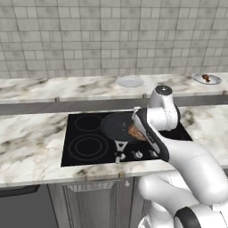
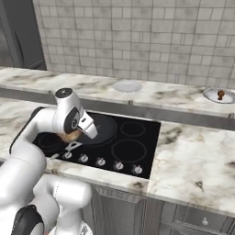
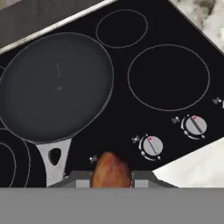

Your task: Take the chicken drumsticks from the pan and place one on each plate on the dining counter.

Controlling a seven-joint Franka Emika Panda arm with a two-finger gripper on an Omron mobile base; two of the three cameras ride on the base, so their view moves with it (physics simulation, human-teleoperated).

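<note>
The jaws of the white arm's gripper (image 3: 111,181) are clenched on a glossy orange-brown chicken drumstick (image 3: 111,170), its lower part cut off in the hand view and half hidden by the arm in the left base view. The round dark frying pan (image 3: 54,85) sits on the black glass cooktop (image 3: 168,76). On the raised marble tabletop (image 1: 53,85), a pale round plate (image 1: 129,81) lies mid-length. Near the right end another plate (image 1: 207,79) holds the second drumstick (image 1: 206,78), small and indistinct.
</note>
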